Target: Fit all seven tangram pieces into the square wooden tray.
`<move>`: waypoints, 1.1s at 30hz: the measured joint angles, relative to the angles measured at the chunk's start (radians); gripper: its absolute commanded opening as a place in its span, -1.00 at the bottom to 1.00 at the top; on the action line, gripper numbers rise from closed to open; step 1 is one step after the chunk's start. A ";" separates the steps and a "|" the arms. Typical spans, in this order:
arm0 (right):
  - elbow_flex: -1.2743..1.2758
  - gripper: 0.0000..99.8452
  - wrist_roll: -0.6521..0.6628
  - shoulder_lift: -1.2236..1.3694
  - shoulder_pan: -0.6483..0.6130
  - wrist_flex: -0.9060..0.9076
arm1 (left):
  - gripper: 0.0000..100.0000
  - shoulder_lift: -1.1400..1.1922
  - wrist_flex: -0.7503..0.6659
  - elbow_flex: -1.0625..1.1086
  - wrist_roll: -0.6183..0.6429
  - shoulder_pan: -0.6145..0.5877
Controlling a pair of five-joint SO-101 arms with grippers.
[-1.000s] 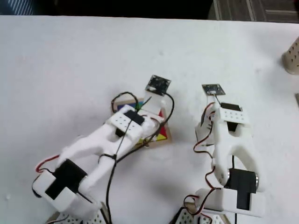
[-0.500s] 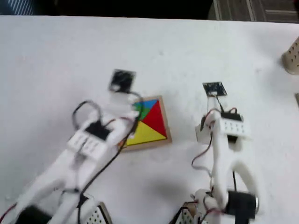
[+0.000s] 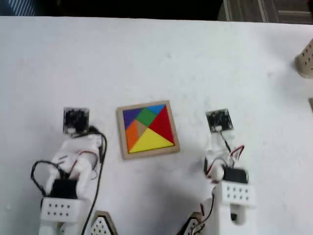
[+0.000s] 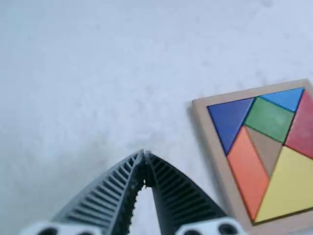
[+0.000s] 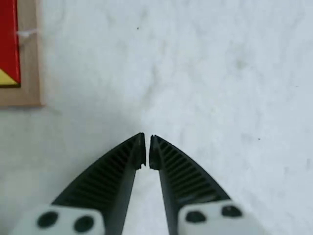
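Note:
The square wooden tray (image 3: 122, 131) lies mid-table, filled edge to edge with coloured tangram pieces: blue, green, red, orange, tan and yellow (image 3: 149, 140). The left wrist view shows the tray (image 4: 204, 128) with the pieces flat inside it. My left gripper (image 4: 145, 156) is shut with nothing in it, hanging over bare table beside the tray. In the high view that arm (image 3: 73, 147) is folded back to the tray's left. My right gripper (image 5: 147, 139) is shut and empty, over the white table near the tray's corner (image 5: 29, 93). Its arm (image 3: 222, 161) sits to the tray's right.
The white tabletop (image 3: 195, 58) stretches wide beyond the tray. A pale perforated object (image 3: 306, 59) stands at the far right edge. The arm bases (image 3: 100, 226) sit at the near edge.
My left arm has drawn back off the tray toward its base, uncovering the filled tray. The right arm has also pulled back toward the near edge.

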 measured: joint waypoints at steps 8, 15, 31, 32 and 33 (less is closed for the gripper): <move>0.183 -0.96 0.000 -0.433 -0.061 0.028 | -0.95 -0.327 0.265 0.095 -0.040 -0.149; 0.186 -0.96 0.000 -0.608 -0.077 0.327 | -0.95 -0.330 0.402 0.095 -0.041 -0.158; 0.186 -0.96 0.000 -0.609 -0.080 0.427 | -0.95 -0.330 0.566 0.095 -0.043 -0.158; 0.186 -0.96 0.000 -0.609 -0.080 0.427 | -0.95 -0.330 0.566 0.095 -0.043 -0.160; 0.186 -0.96 0.000 -0.609 -0.080 0.427 | -0.95 -0.330 0.566 0.095 -0.043 -0.160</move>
